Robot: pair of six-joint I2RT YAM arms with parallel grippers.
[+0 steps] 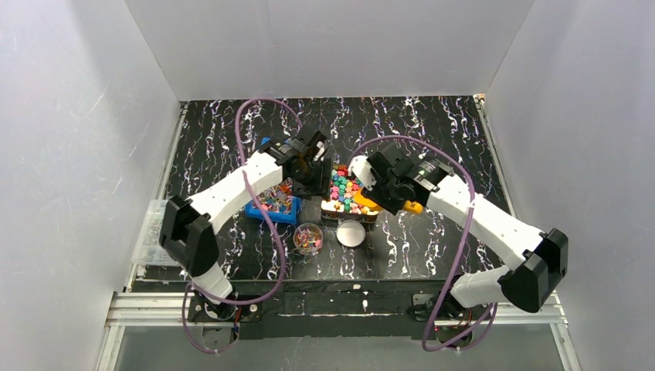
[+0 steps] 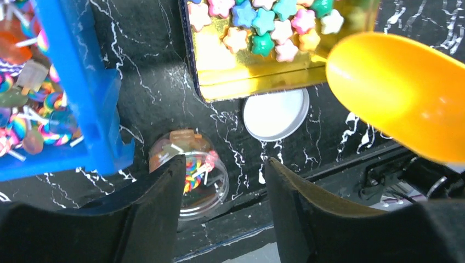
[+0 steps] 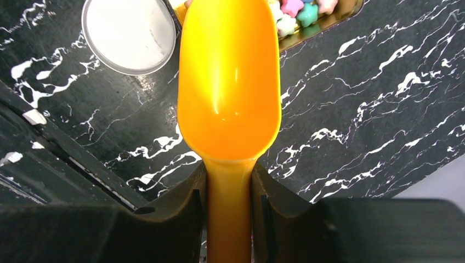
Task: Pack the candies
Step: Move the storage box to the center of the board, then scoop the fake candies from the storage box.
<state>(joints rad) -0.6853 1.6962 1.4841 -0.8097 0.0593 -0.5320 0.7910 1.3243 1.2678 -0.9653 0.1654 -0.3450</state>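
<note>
Bright, even light; glare on scoop [image 3: 227, 82], candies [image 2: 263, 24] crisp.

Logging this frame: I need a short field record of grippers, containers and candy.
left gripper: open, holding nothing
right gripper: shut on orange scoop by its handle; bowl empty
blue tray: lollipops
gold tray: star candies
clear cup: a few lollipops, uncapped
white lid: flat on table, near gold tray

Candies [image 2: 263, 24] — stars in gold box [image 2: 241, 76], swirls in blue bin [image 2: 77, 71]
</note>
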